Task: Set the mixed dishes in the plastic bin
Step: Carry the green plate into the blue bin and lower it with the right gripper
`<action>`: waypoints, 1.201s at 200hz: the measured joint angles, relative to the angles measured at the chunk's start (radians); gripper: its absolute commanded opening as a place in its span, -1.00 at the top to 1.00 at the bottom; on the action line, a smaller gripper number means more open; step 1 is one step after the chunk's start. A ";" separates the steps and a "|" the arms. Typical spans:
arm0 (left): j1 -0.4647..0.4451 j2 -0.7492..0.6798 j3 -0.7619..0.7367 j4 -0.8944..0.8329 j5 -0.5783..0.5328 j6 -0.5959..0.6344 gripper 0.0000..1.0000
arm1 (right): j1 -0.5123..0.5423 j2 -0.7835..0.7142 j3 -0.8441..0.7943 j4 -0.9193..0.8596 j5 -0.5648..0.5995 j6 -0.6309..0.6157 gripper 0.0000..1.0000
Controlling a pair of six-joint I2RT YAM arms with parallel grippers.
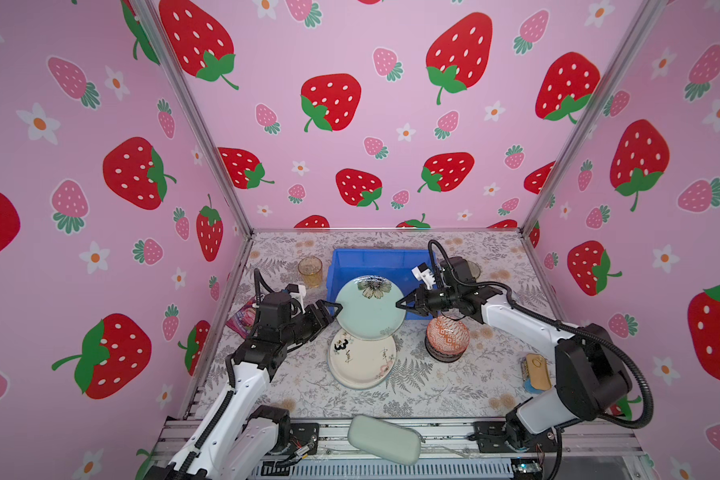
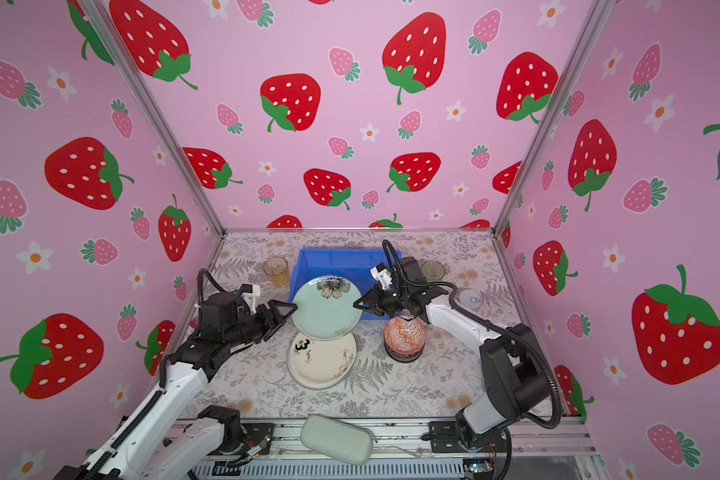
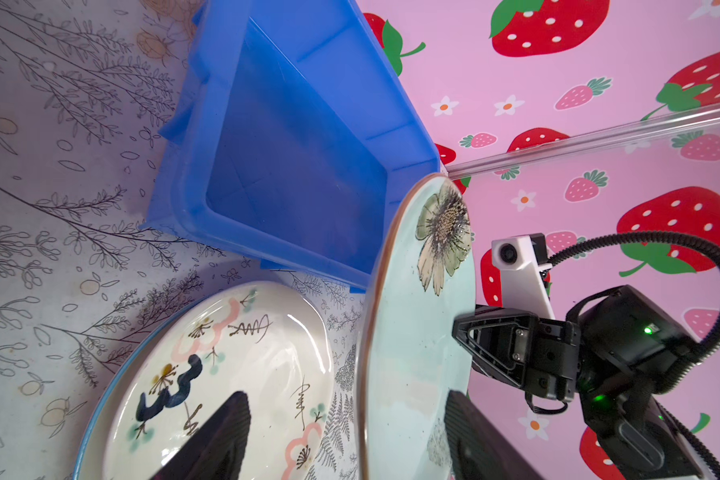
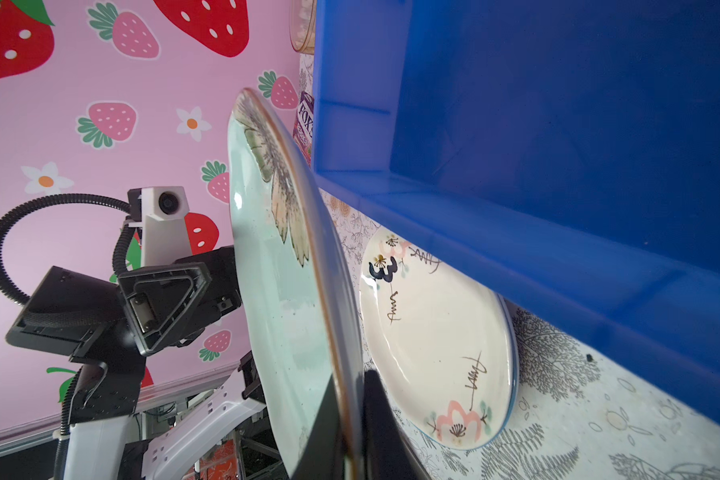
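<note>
Above the near rim of the blue bin (image 1: 375,257), a pale green floral plate (image 1: 368,309) is hanging over a cream plate (image 1: 360,363) lying on the fern-print tablecloth (image 1: 454,388), with pink strawberry walls (image 1: 350,124) enclosing it. Both arms are reaching inward: the right gripper (image 1: 400,305) is pinching the plate's rim, and the left gripper (image 1: 336,308) is spreading its jaws wide around the opposite rim.

The pale green floral plate (image 1: 368,311) has a glossy ceramic glaze, as does the cream plate (image 1: 360,368) at its 6 o'clock. The blue bin (image 3: 308,83) is smooth plastic; the table cover (image 1: 454,386) looks matt.
</note>
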 measured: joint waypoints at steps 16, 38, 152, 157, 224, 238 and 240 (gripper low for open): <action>0.002 0.005 0.007 -0.003 -0.008 0.004 -0.75 | -0.009 0.012 0.016 -0.003 -0.005 -0.001 1.00; 0.009 0.006 0.016 -0.012 -0.016 0.010 -0.85 | -0.020 0.029 0.040 -0.007 -0.011 -0.004 1.00; 0.065 0.042 0.152 -0.130 -0.050 0.087 -0.98 | -0.077 0.130 0.209 -0.113 -0.019 -0.084 1.00; 0.069 0.045 0.159 -0.135 -0.050 0.090 -0.98 | -0.080 0.135 0.217 -0.116 -0.019 -0.085 1.00; 0.090 0.099 0.180 -0.151 -0.050 0.121 -0.98 | -0.116 0.232 0.328 -0.133 0.027 -0.069 1.00; 0.091 0.111 0.181 -0.151 -0.053 0.128 -0.98 | -0.116 0.260 0.350 -0.131 0.041 -0.061 1.00; 0.091 0.113 0.181 -0.151 -0.053 0.129 -0.98 | -0.116 0.264 0.352 -0.131 0.043 -0.060 1.00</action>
